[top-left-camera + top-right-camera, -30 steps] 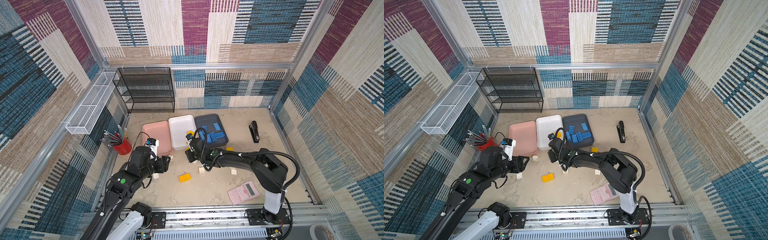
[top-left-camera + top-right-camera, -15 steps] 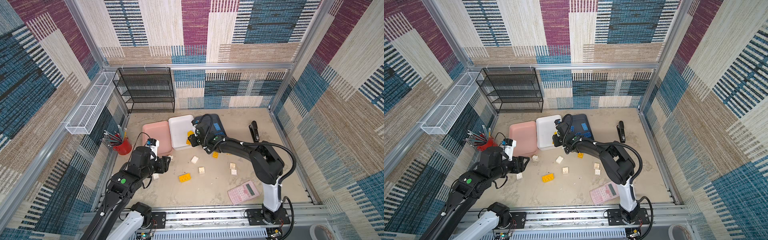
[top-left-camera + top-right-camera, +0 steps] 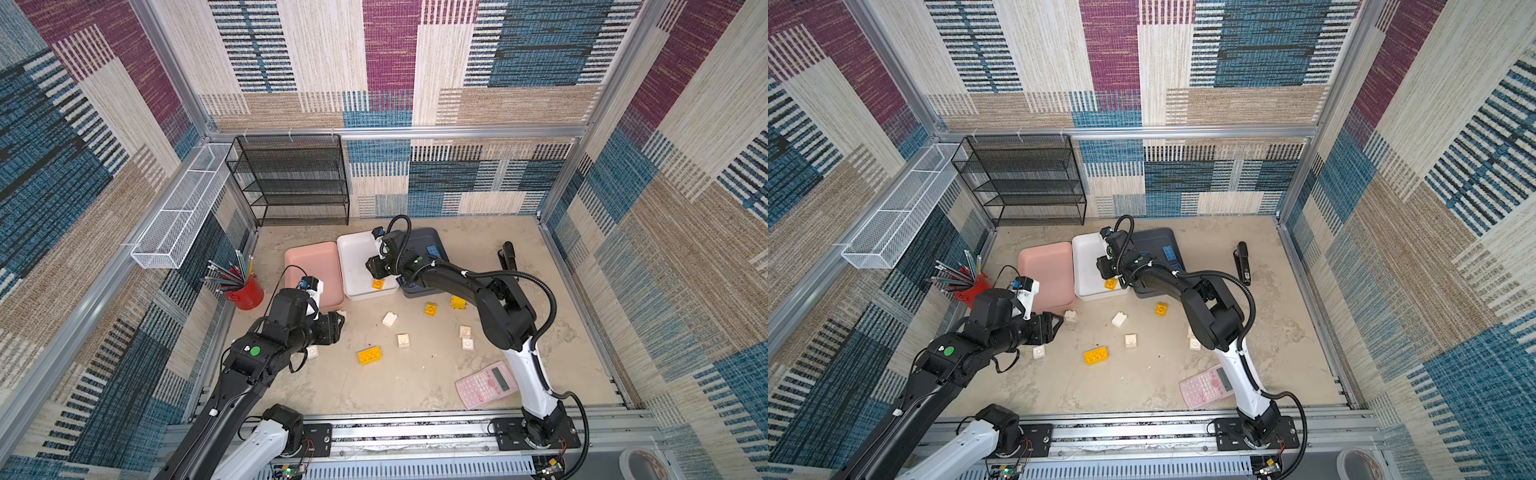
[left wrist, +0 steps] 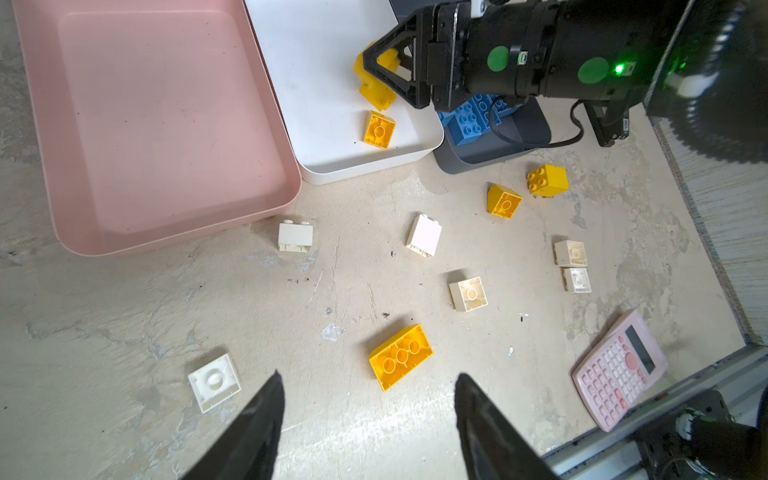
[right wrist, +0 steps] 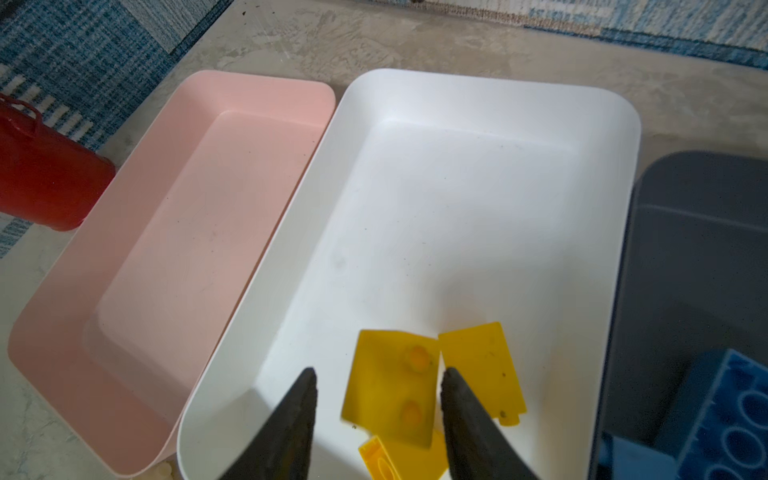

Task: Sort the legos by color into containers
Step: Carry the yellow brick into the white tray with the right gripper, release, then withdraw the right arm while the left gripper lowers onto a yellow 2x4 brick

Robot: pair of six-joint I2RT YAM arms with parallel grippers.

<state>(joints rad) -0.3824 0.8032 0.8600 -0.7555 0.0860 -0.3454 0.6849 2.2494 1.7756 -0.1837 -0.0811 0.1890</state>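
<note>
My right gripper (image 5: pixel 379 372) hangs open over the near end of the white tray (image 5: pixel 457 104). A blurred yellow lego (image 5: pixel 390 386) is loose between its fingers, with a second yellow piece (image 5: pixel 482 365) beside it. Another yellow lego (image 3: pixel 378 284) lies on the tray floor. The pink tray (image 3: pixel 309 266) is empty. Blue legos (image 4: pixel 473 118) sit in the dark grey tray (image 3: pixel 432 241). My left gripper (image 4: pixel 369 376) is open and empty above the floor, close to a long yellow lego (image 4: pixel 401 357) and a white lego (image 4: pixel 214 382). Several white and yellow legos lie scattered on the floor.
A pink calculator (image 3: pixel 486 384) lies at the front right. A black stapler (image 3: pixel 509 257) is at the right, a red pencil cup (image 3: pixel 247 291) at the left. A black mesh shelf (image 3: pixel 299 183) stands against the back wall, and a white wire basket (image 3: pixel 183 208) hangs on the left wall.
My right arm carried a yellow lego from the floor's middle back over the white tray, then its jaws opened and let it go. The left arm has moved slightly.
</note>
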